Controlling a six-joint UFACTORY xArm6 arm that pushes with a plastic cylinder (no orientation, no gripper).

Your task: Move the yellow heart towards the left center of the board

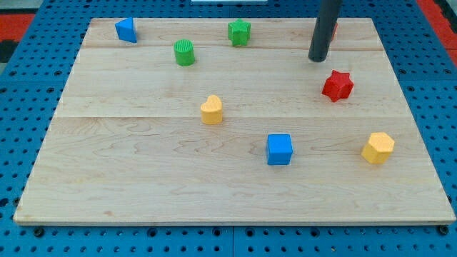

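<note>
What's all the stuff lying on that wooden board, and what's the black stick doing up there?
wooden board: one, pale wood, fills most of the view, on a blue pegboard
blue pegboard: one, blue with holes, under and around the board
blue block: one, blue, top left corner
green cylinder: one, green, upper left of centre
green star: one, green, top centre
yellow heart: one, yellow, near the centre
blue cube: one, blue, below centre to the right
red star: one, red, right side
yellow hexagonal block: one, yellow, lower right
red block: one, red, mostly hidden behind the rod
my tip: one, dark rod's end, above and left of the red star, touching no block
</note>
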